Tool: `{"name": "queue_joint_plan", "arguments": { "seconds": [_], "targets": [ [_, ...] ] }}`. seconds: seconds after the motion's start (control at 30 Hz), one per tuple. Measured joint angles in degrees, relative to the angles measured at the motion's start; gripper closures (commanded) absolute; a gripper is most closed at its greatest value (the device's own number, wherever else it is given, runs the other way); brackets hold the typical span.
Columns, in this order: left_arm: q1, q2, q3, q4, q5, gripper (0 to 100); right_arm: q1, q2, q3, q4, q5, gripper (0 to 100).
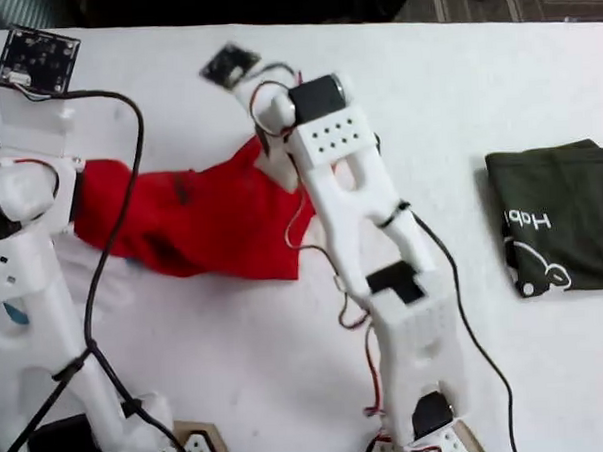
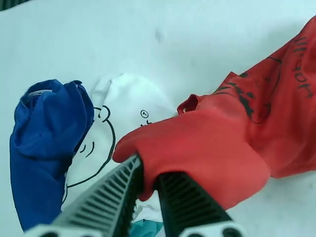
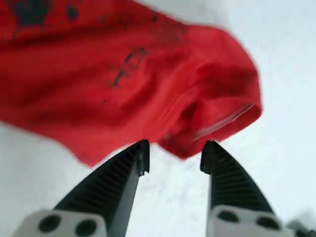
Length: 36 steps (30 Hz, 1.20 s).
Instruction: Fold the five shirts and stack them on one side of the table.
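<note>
One red shirt (image 1: pixel 201 222) crumpled, well apart from folded green shirt (image 1: pixel 561 215) | left gripper (image 2: pixel 148 174) clamped on its end | right gripper (image 3: pixel 175 151) agape at far hem | step, likely: spreading | next: nip hem, pull flat

Robotics lab; white table (image 1: pixel 475 78), cabled arms (image 1: pixel 381 212).

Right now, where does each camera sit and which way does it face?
High view: fixed above the table, looking down; left arm, right arm, red shirt and folded dark green shirt show.
Left wrist view: on the left wrist, looking along the left gripper, fingers shut on the red shirt; blue shirt and white shirt beyond.
Right wrist view: on the right wrist, looking past the open right gripper at the red shirt.
Shared: red shirt, all three.
</note>
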Motion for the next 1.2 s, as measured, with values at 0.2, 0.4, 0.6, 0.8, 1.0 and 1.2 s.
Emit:
{"name": "queue_joint_plan", "arguments": {
  "seconds": [0.2, 0.4, 0.6, 0.8, 1.0, 1.2],
  "targets": [
    [0.0, 0.0, 0.62, -1.58, 0.0, 98, -3.78, -12.31, 22.86, -0.09, 4.57, 71.1],
    [0.0, 0.0, 0.62, -2.55, 0.0, 98, -9.67, -14.51, 37.01, -7.03, 4.92, 68.9],
    [0.0, 0.0, 0.62, -2.55, 0.0, 98, -12.31, -14.51, 45.89, -15.74, 4.92, 67.6],
    [0.0, 0.0, 0.62, -2.55, 0.0, 98, -12.4, -9.05, 46.42, -19.16, 4.92, 67.6],
    [0.0, 0.0, 0.62, -2.55, 0.0, 98, -12.4, -1.76, 42.46, -22.68, 4.92, 67.9],
    [0.0, 0.0, 0.62, -2.55, 0.0, 98, -12.57, 4.75, 37.98, -23.03, 4.66, 75.2]
  ]
}}
